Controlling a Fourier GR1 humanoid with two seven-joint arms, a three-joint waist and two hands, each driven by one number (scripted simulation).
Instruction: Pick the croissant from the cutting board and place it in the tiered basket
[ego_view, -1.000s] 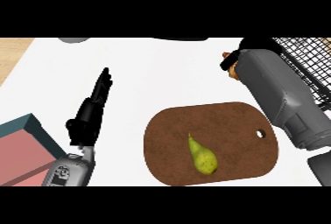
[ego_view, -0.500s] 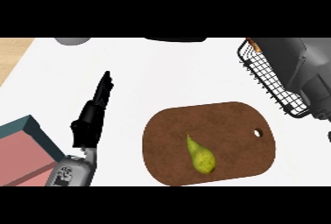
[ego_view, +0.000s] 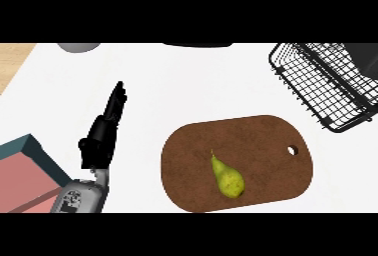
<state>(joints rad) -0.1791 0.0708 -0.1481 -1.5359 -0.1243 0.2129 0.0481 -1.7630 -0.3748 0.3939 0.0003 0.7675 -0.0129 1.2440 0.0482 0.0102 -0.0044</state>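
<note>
My left hand (ego_view: 100, 137) lies released at the left of the bench (ego_view: 199, 85), fingers straight and pointing away from me, holding nothing; only an edge of my right hand shows, at the top right corner. The brown cutting board (ego_view: 258, 145) sits right of centre with a yellow-green pear (ego_view: 227, 177) lying on it; the wire tiered basket (ego_view: 317, 85) stands beyond the board's far right corner, apart from it; I cannot make out the croissant anywhere.

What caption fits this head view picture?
A pear lies on the cutting board, wire basket nearby, left hand resting open.
</note>
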